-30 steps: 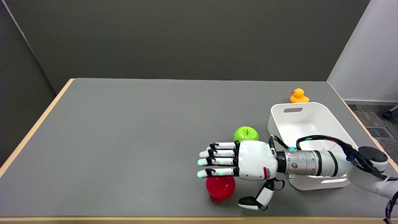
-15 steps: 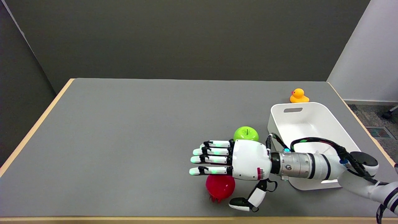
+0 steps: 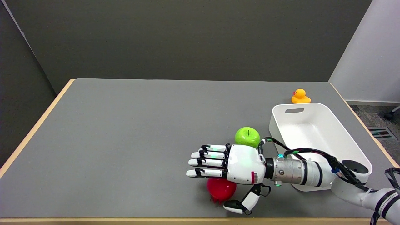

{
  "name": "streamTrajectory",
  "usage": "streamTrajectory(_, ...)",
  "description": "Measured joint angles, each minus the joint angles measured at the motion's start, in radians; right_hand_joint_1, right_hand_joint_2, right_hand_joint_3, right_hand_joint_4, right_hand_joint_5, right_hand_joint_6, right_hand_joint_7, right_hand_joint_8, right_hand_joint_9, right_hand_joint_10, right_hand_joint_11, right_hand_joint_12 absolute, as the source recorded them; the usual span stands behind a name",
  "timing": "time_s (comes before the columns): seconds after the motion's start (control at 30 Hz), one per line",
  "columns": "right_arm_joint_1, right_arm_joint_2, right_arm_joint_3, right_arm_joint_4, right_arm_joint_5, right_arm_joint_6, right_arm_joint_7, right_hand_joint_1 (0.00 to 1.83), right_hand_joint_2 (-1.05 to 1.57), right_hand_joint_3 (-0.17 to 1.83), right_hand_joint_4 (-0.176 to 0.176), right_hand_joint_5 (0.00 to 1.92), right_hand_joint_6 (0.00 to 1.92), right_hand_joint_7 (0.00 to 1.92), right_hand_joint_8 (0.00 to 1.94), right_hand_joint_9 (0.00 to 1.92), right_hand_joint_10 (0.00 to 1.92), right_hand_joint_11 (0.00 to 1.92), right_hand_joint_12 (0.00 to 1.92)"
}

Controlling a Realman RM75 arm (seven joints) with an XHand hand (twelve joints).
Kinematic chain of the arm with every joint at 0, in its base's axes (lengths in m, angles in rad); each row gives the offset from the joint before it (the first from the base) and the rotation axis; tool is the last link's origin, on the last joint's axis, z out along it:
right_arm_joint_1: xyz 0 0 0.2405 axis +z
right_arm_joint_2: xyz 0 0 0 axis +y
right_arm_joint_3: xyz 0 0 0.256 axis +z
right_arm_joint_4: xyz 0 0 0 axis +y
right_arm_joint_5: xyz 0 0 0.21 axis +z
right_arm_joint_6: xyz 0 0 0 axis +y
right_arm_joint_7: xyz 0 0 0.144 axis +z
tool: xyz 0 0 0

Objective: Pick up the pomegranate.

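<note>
Right hand (image 3: 231, 164) spread flat above red pomegranate (image 3: 221, 189), holding nothing; small label on hand's edge, unreadable.

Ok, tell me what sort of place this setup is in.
Probably a robotics lab or test room: a bare grey table against plain partition walls, props such as a rubber duck and a white bin, and a carpeted floor.

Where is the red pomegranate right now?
In the head view, the red pomegranate sits near the table's front edge, under the right hand, nearer than the green apple.
</note>
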Motion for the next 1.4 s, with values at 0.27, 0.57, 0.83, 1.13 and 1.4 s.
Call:
streamTrajectory(0.27,0.003,-0.012,-0.020,-0.026,0.005,-0.005,-0.006,0.51,0.52,0.93,0.072,0.12,0.36,0.17,0.26,0.07,0.56,0.01,1.16)
streamTrajectory(0.57,0.005,-0.018,-0.029,-0.041,0.006,-0.011,-0.010,0.72,0.60,0.96,0.074,0.20,0.43,0.29,0.33,0.21,0.67,0.14,1.24)
streamTrajectory(0.83,0.007,-0.021,-0.030,-0.042,0.008,-0.015,-0.012,0.90,0.68,0.95,0.079,0.31,0.62,0.44,0.47,0.37,0.84,0.26,1.41)
streamTrajectory(1.13,0.009,-0.021,-0.027,-0.039,0.009,-0.017,-0.013,0.94,0.76,0.91,0.094,0.38,0.88,0.54,0.63,0.44,0.94,0.34,1.47)
streamTrajectory(1.4,0.009,-0.022,-0.021,-0.036,0.010,-0.017,-0.013,0.93,0.82,0.88,0.092,0.44,1.02,0.61,0.79,0.52,1.04,0.38,1.50)
